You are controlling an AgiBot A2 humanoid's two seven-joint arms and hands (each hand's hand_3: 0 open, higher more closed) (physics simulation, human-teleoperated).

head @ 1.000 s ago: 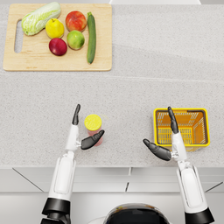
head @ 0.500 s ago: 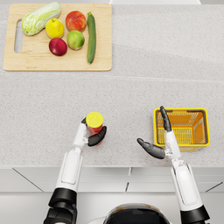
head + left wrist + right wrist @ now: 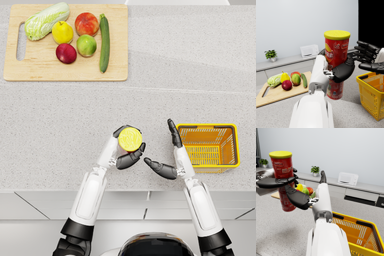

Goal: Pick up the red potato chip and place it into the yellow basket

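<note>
The left hand (image 3: 125, 152) is wrapped around the red can (image 3: 335, 63) of chips, holding it by its middle. The can stands straight up with its yellow lid (image 3: 130, 139) on top, and in the left wrist view it looks lifted off the counter (image 3: 60, 130), because its bottom hangs in the air above the gray top. So the picking up looks done, and the carrying part seems to be going on. The right hand (image 3: 167, 157) holds nothing; its fingers are spread apart, and it sits between the can and the basket (image 3: 235, 145). The basket is yellow, sits on the counter to the right, and looks empty where we can see into it. Next, the can has to go to the right, over the basket's near wall, and then down inside. The right hand is coming in open toward the can, to take it over from the left hand. From above, only the lid shows, so the red part is hidden there. The left fingers behind the can cannot be seen. How high the can is off the counter is hard to tell. The basket is cut off at the edge in both wrist views.
</note>
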